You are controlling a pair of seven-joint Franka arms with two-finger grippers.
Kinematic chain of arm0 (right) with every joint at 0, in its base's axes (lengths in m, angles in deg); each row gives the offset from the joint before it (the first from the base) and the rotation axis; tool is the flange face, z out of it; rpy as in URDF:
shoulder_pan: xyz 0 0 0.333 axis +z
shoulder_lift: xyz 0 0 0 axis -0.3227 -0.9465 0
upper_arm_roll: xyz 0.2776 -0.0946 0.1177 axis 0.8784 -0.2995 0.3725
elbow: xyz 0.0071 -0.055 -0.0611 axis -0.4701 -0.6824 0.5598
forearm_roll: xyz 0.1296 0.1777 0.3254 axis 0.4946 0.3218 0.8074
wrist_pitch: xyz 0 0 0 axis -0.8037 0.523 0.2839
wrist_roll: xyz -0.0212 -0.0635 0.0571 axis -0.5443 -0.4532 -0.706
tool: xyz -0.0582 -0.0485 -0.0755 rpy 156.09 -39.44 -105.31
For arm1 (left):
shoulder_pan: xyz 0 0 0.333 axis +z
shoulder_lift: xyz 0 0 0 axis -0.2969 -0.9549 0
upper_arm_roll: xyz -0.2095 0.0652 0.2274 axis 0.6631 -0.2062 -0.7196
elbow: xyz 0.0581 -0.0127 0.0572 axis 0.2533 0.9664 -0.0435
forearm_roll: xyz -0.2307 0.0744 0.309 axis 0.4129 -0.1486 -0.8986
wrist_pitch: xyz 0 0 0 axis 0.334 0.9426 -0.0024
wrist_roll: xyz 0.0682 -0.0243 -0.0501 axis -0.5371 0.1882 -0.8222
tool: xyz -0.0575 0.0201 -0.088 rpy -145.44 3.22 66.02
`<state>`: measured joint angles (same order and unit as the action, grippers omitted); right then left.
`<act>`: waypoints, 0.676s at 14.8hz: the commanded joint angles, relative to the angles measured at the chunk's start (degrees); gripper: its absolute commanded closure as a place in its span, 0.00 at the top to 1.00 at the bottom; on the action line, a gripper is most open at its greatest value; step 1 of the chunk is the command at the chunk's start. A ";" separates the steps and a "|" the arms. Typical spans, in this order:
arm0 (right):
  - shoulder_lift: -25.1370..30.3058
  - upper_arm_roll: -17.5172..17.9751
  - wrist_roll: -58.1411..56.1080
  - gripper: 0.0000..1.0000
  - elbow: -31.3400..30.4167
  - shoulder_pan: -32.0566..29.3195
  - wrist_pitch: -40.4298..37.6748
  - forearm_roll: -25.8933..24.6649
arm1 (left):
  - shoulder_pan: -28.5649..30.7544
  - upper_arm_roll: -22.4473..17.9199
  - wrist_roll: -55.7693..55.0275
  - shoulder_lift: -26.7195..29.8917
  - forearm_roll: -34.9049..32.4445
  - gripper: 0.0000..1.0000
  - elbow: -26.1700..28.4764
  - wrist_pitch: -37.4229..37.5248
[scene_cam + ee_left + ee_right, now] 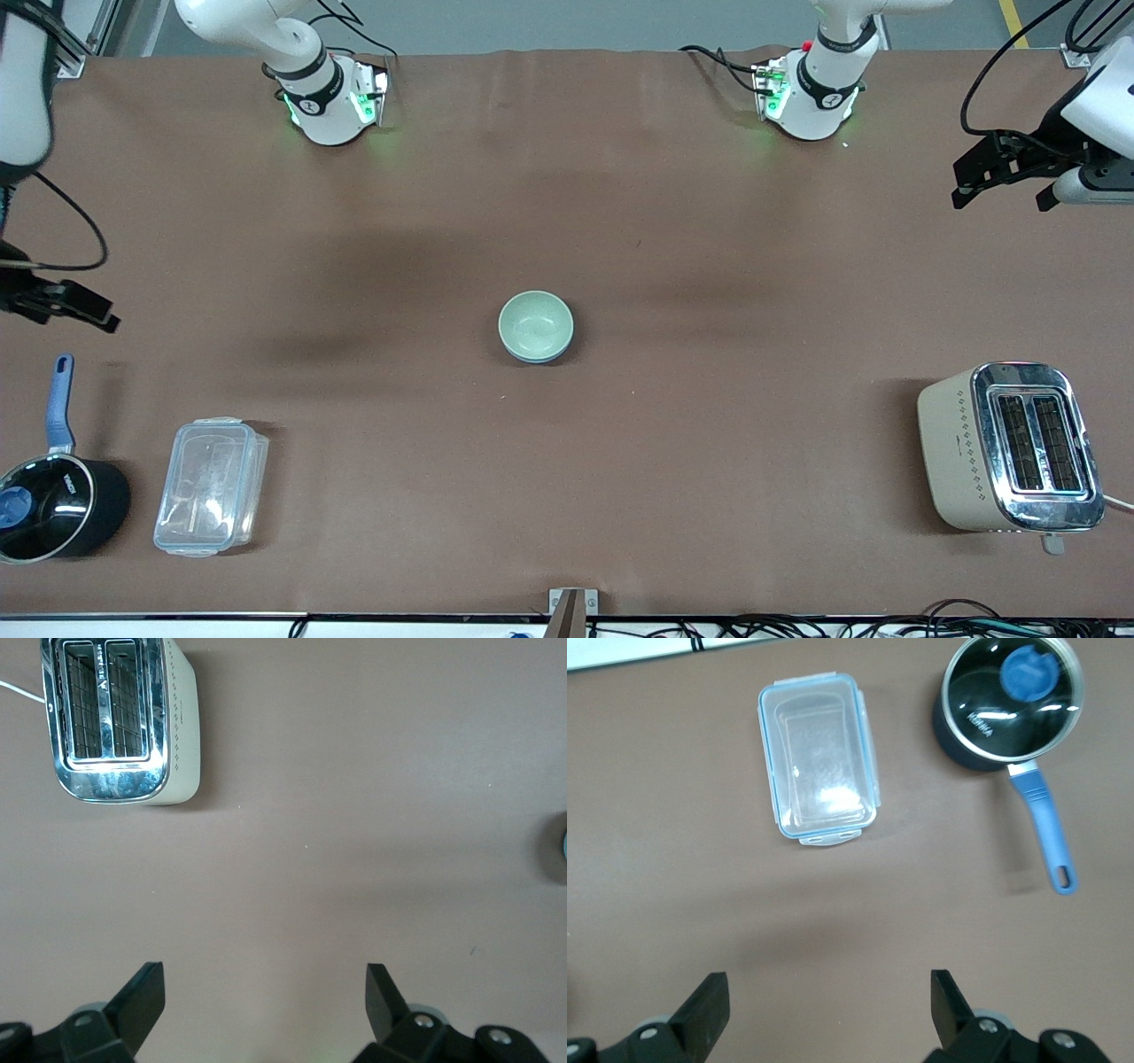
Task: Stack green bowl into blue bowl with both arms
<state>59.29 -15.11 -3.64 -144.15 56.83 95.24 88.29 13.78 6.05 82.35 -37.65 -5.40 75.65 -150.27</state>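
The green bowl (pixel 534 324) sits nested inside the blue bowl (pixel 532 358), of which only a thin blue edge shows beneath it, at the middle of the table. A sliver of the bowls shows at the edge of the left wrist view (pixel 564 846). My left gripper (pixel 1001 188) hangs open and empty above the left arm's end of the table, well apart from the bowls; its fingers (pixel 142 1001) stand wide over bare cloth. My right gripper (pixel 75 306) hangs open and empty above the right arm's end; its fingers (pixel 709 1005) stand wide apart too.
A cream and chrome toaster (pixel 1010 447) stands near the front camera at the left arm's end. A clear lidded container (pixel 211 486) and a black saucepan with a blue handle (pixel 53 501) lie at the right arm's end. Brown cloth (pixel 709 266) covers the table.
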 commanded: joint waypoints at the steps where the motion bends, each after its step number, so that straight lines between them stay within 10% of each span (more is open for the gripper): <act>1: -0.48 0.10 -0.53 1.00 6.48 -1.71 -5.33 -1.00 | -0.02 -0.27 0.91 0.35 0.03 1.00 -0.49 0.33; 10: -0.57 0.10 -0.62 1.00 7.11 -1.01 -6.74 -1.18 | 0.06 -0.36 1.00 0.35 0.03 1.00 -1.10 0.51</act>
<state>58.52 -15.11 -3.80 -137.61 55.68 90.08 88.28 13.79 5.99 82.35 -37.66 -5.40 75.47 -150.26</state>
